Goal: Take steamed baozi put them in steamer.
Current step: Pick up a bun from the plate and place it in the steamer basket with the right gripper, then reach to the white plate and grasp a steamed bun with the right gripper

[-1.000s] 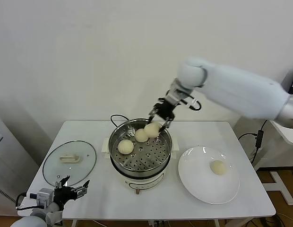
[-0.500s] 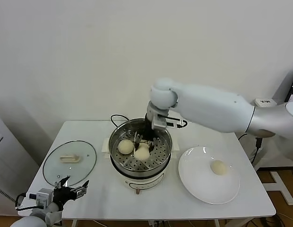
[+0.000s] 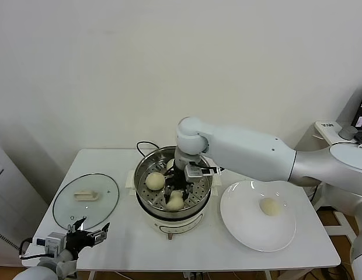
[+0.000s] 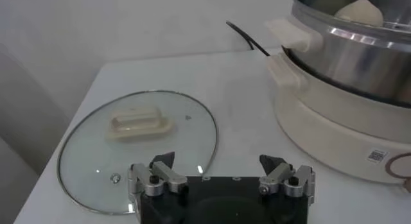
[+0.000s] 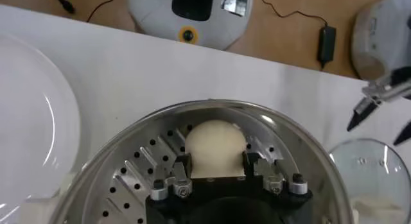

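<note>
the bun (image 3: 175, 201) being placed sits on the holed floor at the near edge of the steamer (image 3: 145, 166), between the fingers of the right gripper (image 3: 176, 188), which reaches down into the pot from above. in the right wrist view the bun (image 5: 215, 147) fills the gap between the two fingers, which stand against its sides; whether they grip it or are letting go i cannot tell. two more buns lie in the pot: one (image 3: 155, 181) on the left side and one (image 3: 170, 164) partly hidden behind the gripper at the back.

one bun (image 3: 269, 206) is left on the white plate (image 3: 239, 224), to the right of the steamer, so i judge three of four are in and one more trip remains.

the glass lid (image 3: 64, 210) lies flat on the table (image 3: 228, 256), left of the pot. the left gripper (image 3: 87, 236) is parked at the near left corner just beside the lid, its fingers spread wide and holding nothing.
</note>
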Robot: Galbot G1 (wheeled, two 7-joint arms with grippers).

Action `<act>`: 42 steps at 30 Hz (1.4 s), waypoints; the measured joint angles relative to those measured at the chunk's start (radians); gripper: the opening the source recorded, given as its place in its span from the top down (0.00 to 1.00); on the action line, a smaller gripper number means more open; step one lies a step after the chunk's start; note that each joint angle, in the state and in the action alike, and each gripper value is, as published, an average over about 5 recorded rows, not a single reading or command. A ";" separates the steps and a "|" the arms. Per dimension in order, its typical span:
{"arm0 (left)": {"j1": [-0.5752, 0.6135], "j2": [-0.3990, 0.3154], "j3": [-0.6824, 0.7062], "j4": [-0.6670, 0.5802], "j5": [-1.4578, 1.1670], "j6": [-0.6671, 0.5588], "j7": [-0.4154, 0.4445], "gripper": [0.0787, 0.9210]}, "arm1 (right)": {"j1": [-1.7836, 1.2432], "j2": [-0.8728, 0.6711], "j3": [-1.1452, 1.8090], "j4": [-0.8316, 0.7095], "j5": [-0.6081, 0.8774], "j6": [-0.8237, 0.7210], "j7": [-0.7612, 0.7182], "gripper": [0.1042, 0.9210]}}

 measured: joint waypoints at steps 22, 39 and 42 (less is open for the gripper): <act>0.007 -0.001 -0.011 -0.004 0.002 -0.004 0.003 0.12 | 0.131 -0.100 0.046 -0.101 0.089 -0.151 -0.016 0.12; 0.011 -0.002 -0.016 -0.015 0.001 -0.004 0.004 0.12 | 0.226 -0.428 -0.120 -0.226 0.286 -0.532 -0.096 0.12; 0.012 -0.001 -0.019 -0.015 0.001 -0.004 0.004 0.12 | 0.194 -0.471 -0.121 -0.245 0.293 -0.567 -0.096 0.12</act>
